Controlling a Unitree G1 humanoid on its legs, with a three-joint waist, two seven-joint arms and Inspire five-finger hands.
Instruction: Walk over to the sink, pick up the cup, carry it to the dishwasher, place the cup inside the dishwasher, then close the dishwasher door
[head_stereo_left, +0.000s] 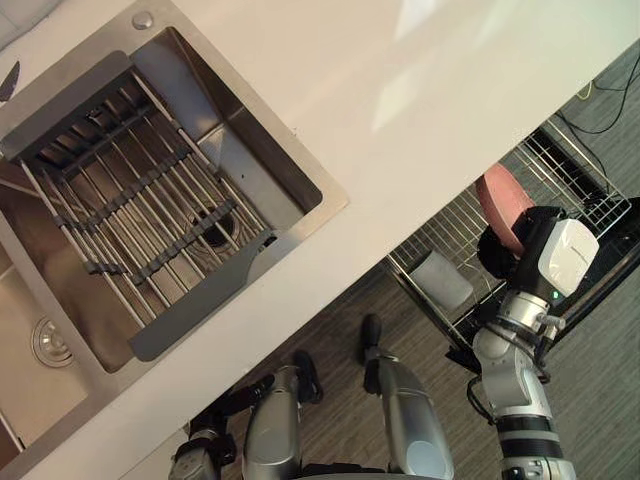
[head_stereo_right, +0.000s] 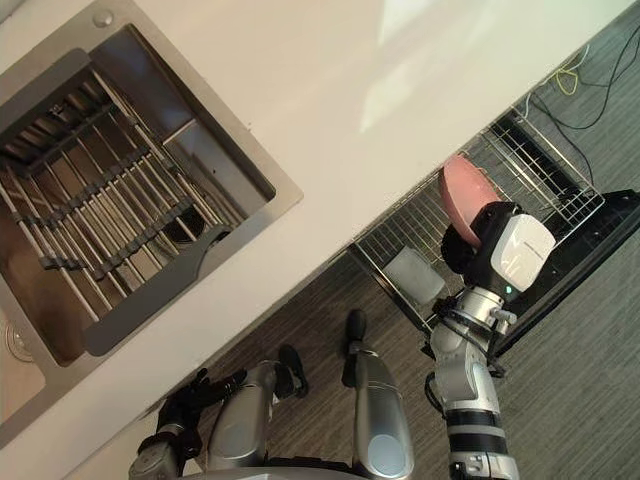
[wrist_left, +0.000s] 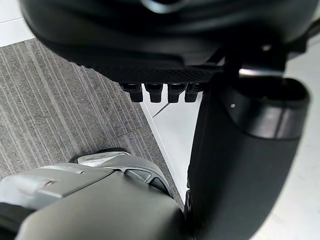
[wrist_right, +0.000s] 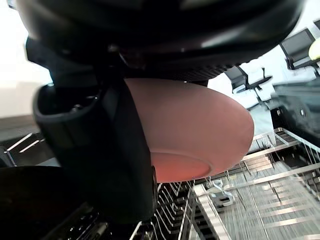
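Observation:
My right hand (head_stereo_left: 512, 252) is shut on a pink cup (head_stereo_left: 502, 203), thumb (wrist_right: 107, 150) against its side, and holds it tilted just above the dishwasher's pulled-out wire rack (head_stereo_left: 565, 172). The right wrist view shows the cup (wrist_right: 200, 130) close up, its base towards the rack's wires (wrist_right: 260, 200). The open dishwasher door (head_stereo_right: 600, 225) shows as a dark panel beyond the rack. My left hand (head_stereo_right: 185, 408) hangs low by the counter front with relaxed fingers (wrist_left: 155, 92), holding nothing.
A pale translucent container (head_stereo_left: 441, 281) sits in the rack's near end. The white counter (head_stereo_left: 430, 110) runs across the view above the rack. A steel sink (head_stereo_left: 285, 170) with a roll-up drying grid (head_stereo_left: 140, 205) is set in it at the left.

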